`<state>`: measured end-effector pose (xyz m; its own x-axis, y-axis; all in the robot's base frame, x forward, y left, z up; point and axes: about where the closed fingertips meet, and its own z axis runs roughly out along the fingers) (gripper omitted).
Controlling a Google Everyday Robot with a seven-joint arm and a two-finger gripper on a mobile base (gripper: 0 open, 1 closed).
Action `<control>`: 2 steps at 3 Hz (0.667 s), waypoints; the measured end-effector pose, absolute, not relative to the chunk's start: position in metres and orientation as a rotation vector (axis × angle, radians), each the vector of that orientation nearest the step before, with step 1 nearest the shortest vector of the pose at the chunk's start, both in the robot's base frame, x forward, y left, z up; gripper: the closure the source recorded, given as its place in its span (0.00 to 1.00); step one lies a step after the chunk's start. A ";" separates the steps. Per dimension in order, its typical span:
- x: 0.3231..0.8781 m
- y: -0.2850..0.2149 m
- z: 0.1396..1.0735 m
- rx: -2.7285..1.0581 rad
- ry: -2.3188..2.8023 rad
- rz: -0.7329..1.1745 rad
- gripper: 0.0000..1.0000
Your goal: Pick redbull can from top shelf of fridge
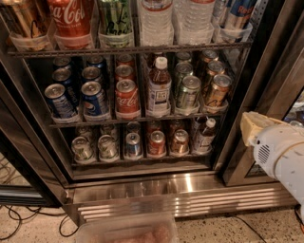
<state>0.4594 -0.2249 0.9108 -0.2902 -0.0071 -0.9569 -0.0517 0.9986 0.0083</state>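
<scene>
The claw point(254, 128) sits at 3 o'clock in the view, outside the fridge point(142, 187), apart from all cans. Its state: open; how far, and whether it is moving, cannot tell. The redbull can point(239, 12) stands at 12 o'clock from the claw, in a clear bin point(232, 33) on the top shelf point(128, 49).

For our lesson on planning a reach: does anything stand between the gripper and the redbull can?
Nothing visible blocks the way. The gripper hangs low at the right, outside the fridge, well below the top shelf. The redbull can stands at the shelf's right end in a clear bin, beside water bottles.
</scene>
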 end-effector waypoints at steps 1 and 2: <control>0.466 -0.220 0.911 -0.042 1.836 0.058 0.91; 0.493 -0.198 0.907 -0.062 1.761 0.129 1.00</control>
